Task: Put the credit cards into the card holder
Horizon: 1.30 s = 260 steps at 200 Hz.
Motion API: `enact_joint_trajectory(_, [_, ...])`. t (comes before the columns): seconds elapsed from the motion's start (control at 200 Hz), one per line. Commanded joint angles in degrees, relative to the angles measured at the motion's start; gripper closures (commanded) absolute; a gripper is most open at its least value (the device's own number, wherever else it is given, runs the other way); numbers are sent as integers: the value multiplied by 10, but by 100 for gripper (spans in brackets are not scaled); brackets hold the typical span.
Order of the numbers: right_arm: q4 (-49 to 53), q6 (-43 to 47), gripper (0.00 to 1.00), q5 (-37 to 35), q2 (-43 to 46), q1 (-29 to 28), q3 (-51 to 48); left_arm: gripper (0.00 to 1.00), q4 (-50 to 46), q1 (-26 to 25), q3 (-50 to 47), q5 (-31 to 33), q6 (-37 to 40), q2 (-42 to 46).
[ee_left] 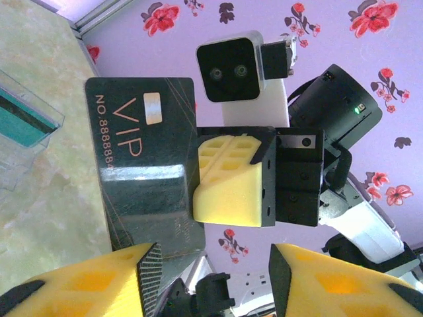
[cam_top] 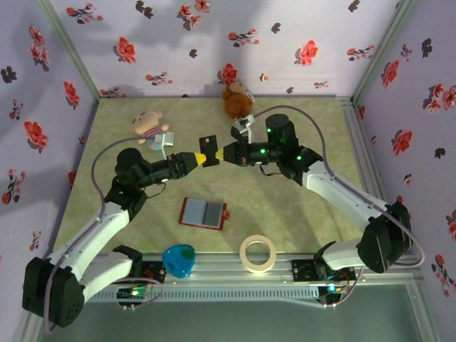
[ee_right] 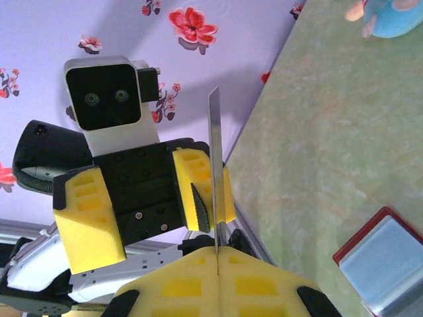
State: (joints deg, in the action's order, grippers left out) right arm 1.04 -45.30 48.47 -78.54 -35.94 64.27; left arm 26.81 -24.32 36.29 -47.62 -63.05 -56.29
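Tape roll (cam_top: 257,254) and blue heart-shaped object (cam_top: 178,258): laid at the base-side edge of the table, well behind and below both grippers. No part in the task is judged for them.

Card holder (cam_top: 204,212): laid open and flat, pale inside turned up, below the point where the grippers meet and a little toward the bases. It is thereby left reachable from above.

Right gripper (ee_right: 217,261): closed tight on the dark VIP card (ee_left: 142,165), which is pinched by one edge.

Dark VIP card: carried clear of the table, with most of its face left jutting past the right fingers toward the other arm. A second grip is judged to be offered in this way.

Left gripper (cam_top: 204,158): roughly half open, with nothing held. Its fingertips are brought up just beside the card's free part, but whether a pad touches it cannot be told. A handover or regrip is judged to be in hand.

Clear stand (ee_left: 26,119): set on the table beyond the left gripper; a teal card (ee_left: 23,113) appears to be stood in it, awaiting its turn.

Plush toys (cam_top: 148,125) (cam_top: 237,100): farthest off, beyond both grippers and apart from the work.
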Motion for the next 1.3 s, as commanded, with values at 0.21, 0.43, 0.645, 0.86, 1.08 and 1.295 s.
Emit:
enact_joint_trajectory(0.21, [65,66,100,48,23,24,-2,49,-184,23,31,17,88,26])
enact_joint_trajectory(0.43, [109,113,100,70,11,-1,9,51,-164,23,25,-20,89,35])
enact_joint_trajectory(0.645, [21,57,100,90,23,-10,-12,57,-96,23,7,-31,43,29])
enact_joint_trajectory(0.86, [-3,36,100,97,8,-16,-14,76,-55,23,-2,-32,19,28])
enact_joint_trajectory(1.08, [-62,-5,68,81,-4,-23,-42,100,-45,28,-11,-51,15,17])
enact_joint_trajectory(1.295, [160,126,41,-136,21,-26,-69,100,-397,44,42,-21,221,28])
